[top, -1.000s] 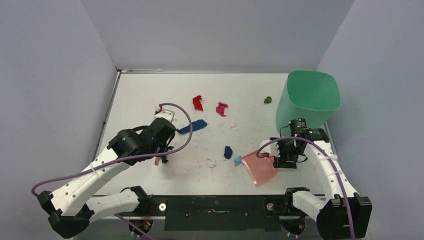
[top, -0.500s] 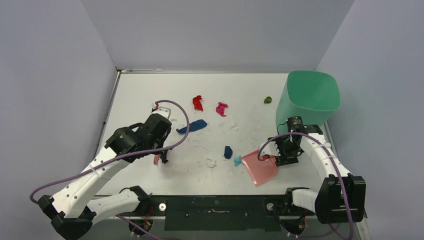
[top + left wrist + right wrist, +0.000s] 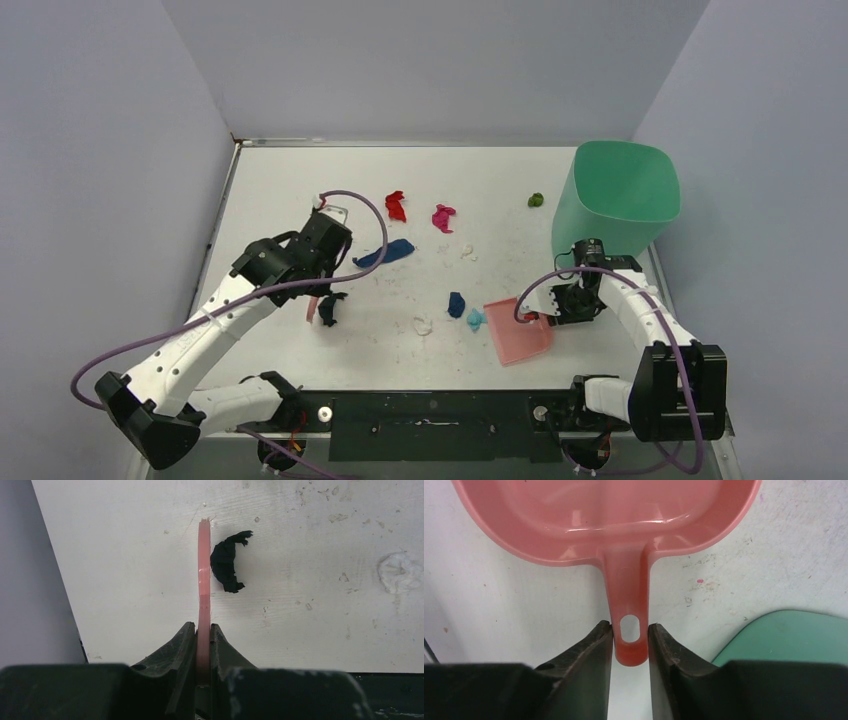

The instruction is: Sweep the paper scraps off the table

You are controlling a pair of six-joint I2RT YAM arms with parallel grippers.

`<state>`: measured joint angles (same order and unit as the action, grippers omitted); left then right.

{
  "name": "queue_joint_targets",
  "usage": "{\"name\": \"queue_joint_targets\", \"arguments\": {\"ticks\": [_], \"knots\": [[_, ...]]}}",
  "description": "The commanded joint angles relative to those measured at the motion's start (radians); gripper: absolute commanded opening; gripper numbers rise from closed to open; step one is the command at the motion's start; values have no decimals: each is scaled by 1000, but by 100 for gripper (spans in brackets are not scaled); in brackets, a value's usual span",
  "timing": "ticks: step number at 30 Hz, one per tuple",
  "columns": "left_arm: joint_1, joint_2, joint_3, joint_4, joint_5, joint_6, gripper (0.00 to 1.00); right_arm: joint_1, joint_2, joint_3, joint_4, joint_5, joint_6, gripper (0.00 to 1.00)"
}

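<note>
My left gripper point(image 3: 202, 626) is shut on the pink brush point(image 3: 204, 575), which shows edge-on with its tip above the table point(image 3: 280, 180). A dark paper scrap point(image 3: 227, 562) lies just right of the brush; from above the scrap point(image 3: 330, 308) sits beside the left gripper point(image 3: 322, 300). My right gripper point(image 3: 630, 626) has its jaws against both sides of the handle of the pink dustpan point(image 3: 609, 515), which lies flat at the front right point(image 3: 518, 332). Red point(image 3: 396, 206), magenta point(image 3: 442, 217), long blue point(image 3: 385, 252), dark blue point(image 3: 456, 304), cyan point(image 3: 475, 320), white point(image 3: 423, 325) and green point(image 3: 536, 200) scraps are scattered about.
A tall green bin point(image 3: 615, 200) stands at the right edge, just behind the right arm; its rim shows in the right wrist view point(image 3: 794, 635). Grey walls close in the table on three sides. The table's left edge runs close to the brush.
The right gripper's jaws have closed in on the dustpan handle and the pan has shifted slightly. The left arm has swung a little farther from me with the brush.
</note>
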<state>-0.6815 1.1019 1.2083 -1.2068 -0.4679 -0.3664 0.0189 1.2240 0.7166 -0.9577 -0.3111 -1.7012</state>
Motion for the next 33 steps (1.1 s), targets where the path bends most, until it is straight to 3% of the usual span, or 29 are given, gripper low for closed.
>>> {"name": "queue_joint_targets", "arguments": {"ticks": [1,8,18,25,33], "knots": [[14,28,2,85,-46,25,0,-8,-49,32,-75,20,33,21],[32,83,-13,87,-94,34,0,5,-133,149,-281,86,73,14],[42,100,-87,149,23,-2,0,28,-40,167,-251,182,306,11],[26,197,-94,245,148,-41,0,182,27,148,-158,202,504,10],[-85,276,-5,353,259,-129,0,387,95,184,-107,210,695,9]]}}
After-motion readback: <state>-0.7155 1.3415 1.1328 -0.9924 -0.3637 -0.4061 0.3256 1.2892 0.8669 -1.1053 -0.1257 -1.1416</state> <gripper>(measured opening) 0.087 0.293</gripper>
